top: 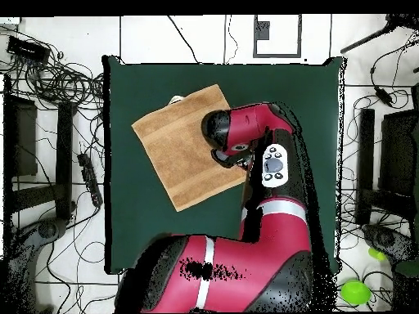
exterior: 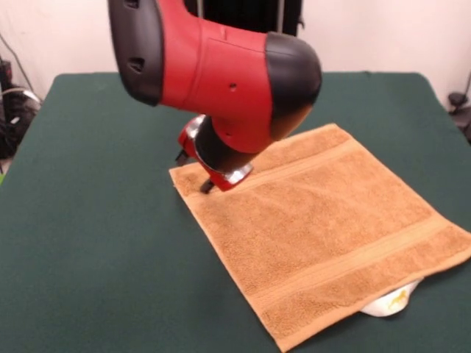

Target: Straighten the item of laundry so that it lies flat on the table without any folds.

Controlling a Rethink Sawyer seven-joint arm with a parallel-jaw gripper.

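As far as I can see from my station, the towel (exterior: 316,228) lies spread on the green table (exterior: 88,243), turned like a diamond, with one corner directly under the gripper (exterior: 208,185). It looks almost flat already; both woven bands run straight and I find no clear fold. A white object (exterior: 388,301) comes out from under the near edge, so something lies beneath the towel there. The arm (exterior: 221,73) hides the wrist, but I can tell that the fingers are spread apart and do not pinch the corner. I judge the towel to be light, soft and limp, with a rough terry surface that will drag on the felt and wrinkle if pushed. I would hold it at a corner or along a band, where the cloth is thinner, and pull outwards, never push.
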